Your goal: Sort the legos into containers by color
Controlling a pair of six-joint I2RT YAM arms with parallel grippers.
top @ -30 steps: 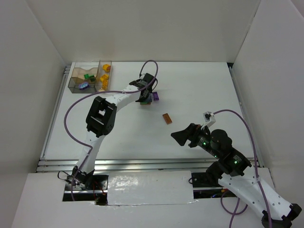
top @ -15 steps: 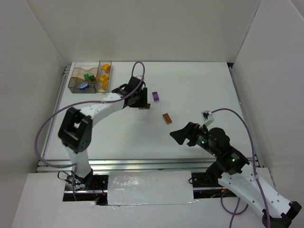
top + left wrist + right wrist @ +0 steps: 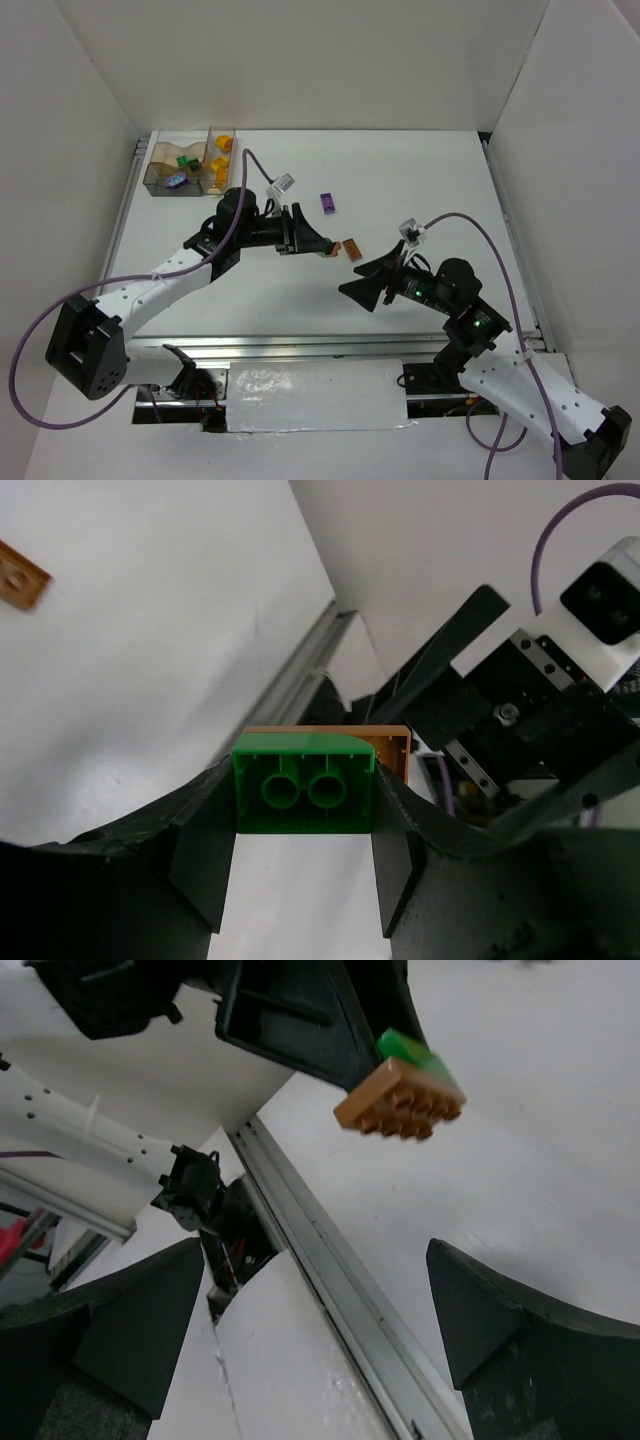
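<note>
We see the left gripper [image 3: 305, 805] closed on a green lego brick [image 3: 305, 785], with one finger against each side. An orange-brown brick [image 3: 400, 1100] is attached to its far face. The held pair hangs clear of the desk [image 3: 430, 190], just beside a flat brown plate [image 3: 352, 249] lying on it. The right gripper [image 3: 315, 1270] faces the pair with its jaws wide apart and nothing between them. A purple brick [image 3: 328, 203] lies farther back on the desk. The containers [image 3: 160, 148] stand at the far left corner and hold green, yellow, orange and purple-blue pieces.
</note>
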